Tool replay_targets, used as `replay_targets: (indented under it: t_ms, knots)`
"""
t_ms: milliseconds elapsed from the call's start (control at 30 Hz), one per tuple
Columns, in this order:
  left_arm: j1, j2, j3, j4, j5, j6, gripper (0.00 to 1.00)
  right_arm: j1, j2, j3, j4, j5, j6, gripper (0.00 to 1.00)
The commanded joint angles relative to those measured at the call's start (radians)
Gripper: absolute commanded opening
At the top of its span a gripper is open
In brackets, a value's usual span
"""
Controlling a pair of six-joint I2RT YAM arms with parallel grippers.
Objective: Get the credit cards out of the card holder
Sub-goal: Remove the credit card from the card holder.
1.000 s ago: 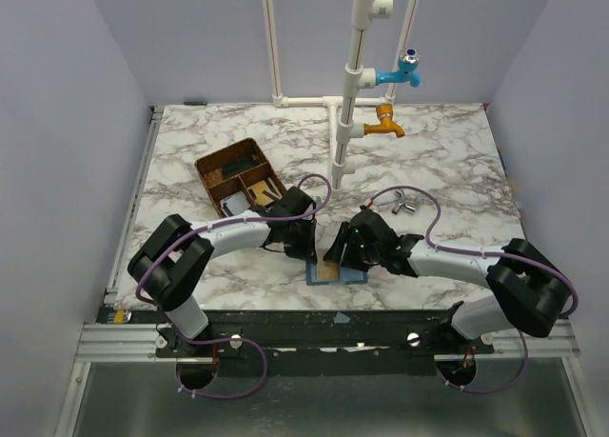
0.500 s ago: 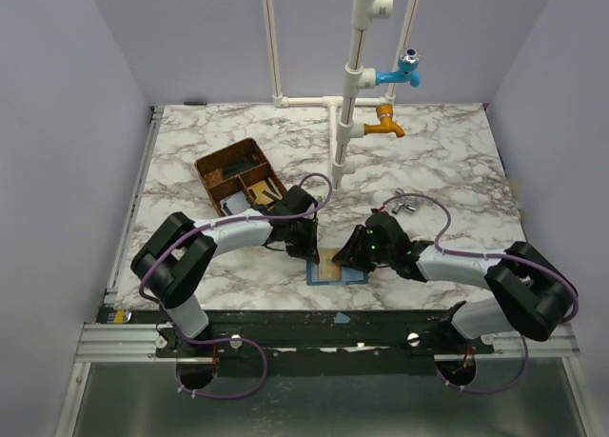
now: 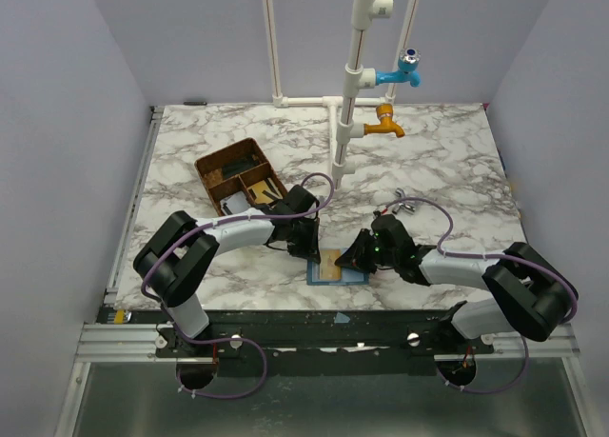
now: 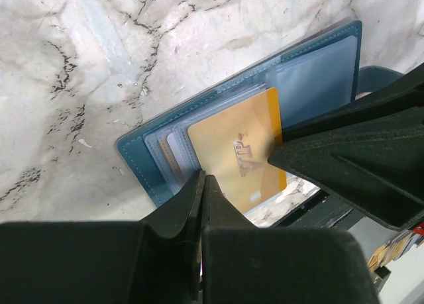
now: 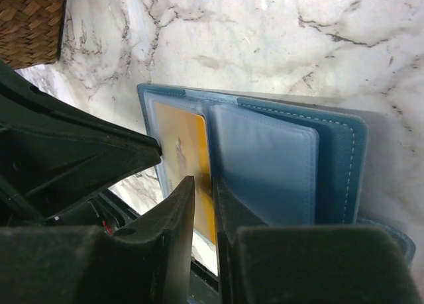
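The blue card holder lies open near the table's front edge; it also shows in the left wrist view and the right wrist view. A gold credit card sticks partly out of its left pockets. Pale cards sit tucked in slots behind it. My left gripper is shut, its tip on the holder's left pocket edge. My right gripper has its jaws closed to a narrow gap on the gold card's long edge.
A brown divided tray stands at the back left, close to the left arm. A white pipe stand with a blue and an orange tap rises at the back. A small metal piece lies right of centre.
My right gripper has moved a little right and lower at the holder's middle. The gold card shows more clearly out of its pocket. The left gripper has stayed in place.
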Motion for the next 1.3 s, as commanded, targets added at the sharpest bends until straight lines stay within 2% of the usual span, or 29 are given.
replay_targets:
  t_ms: [0, 233, 467, 867, 1267]
  knots:
    - [-0.010, 0.042, 0.003, -0.027, -0.020, 0.007, 0.00, -0.004, 0.017, -0.023, 0.067, -0.044, 0.021, 0.19]
    - [-0.010, 0.049, 0.004, -0.037, -0.028, 0.006, 0.00, -0.039, 0.015, -0.070, 0.130, -0.072, 0.039, 0.13]
    - [-0.010, 0.054, 0.010, -0.055, -0.044, 0.003, 0.00, -0.058, 0.016, -0.093, 0.164, -0.087, 0.045, 0.01]
    - [0.012, 0.058, 0.000, -0.085, -0.086, 0.002, 0.00, -0.078, -0.014, -0.118, 0.125, -0.056, 0.024, 0.01]
    - [0.027, 0.056, 0.001, -0.093, -0.095, 0.009, 0.00, -0.103, -0.110, -0.132, 0.011, -0.013, -0.025, 0.01]
